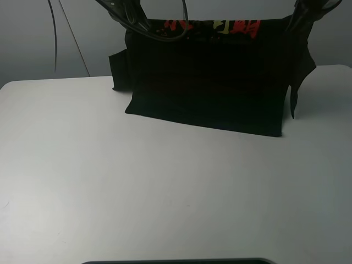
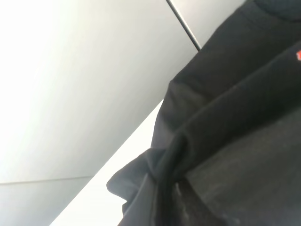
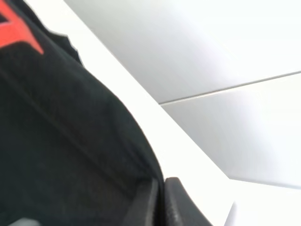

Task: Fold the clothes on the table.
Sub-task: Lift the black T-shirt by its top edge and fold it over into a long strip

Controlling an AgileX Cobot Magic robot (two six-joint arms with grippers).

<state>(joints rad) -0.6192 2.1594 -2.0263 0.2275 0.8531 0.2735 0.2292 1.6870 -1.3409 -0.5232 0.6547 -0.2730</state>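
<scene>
Clothes (image 1: 209, 82), a black T-shirt I judge light, limp and prone to sagging, hang from the left gripper (image 1: 131, 23) and right gripper (image 1: 297, 17), both clamped on upper corners, hem trailing on the table (image 1: 165, 192); I would grip at corners or hems.

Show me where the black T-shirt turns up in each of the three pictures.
High camera: T-shirt hangs at the far middle, hem on the table.
Left wrist: T-shirt close-up, bunched folds.
Right wrist: T-shirt close-up, smooth cloth.
Shared landmark: the white table beside it.
</scene>
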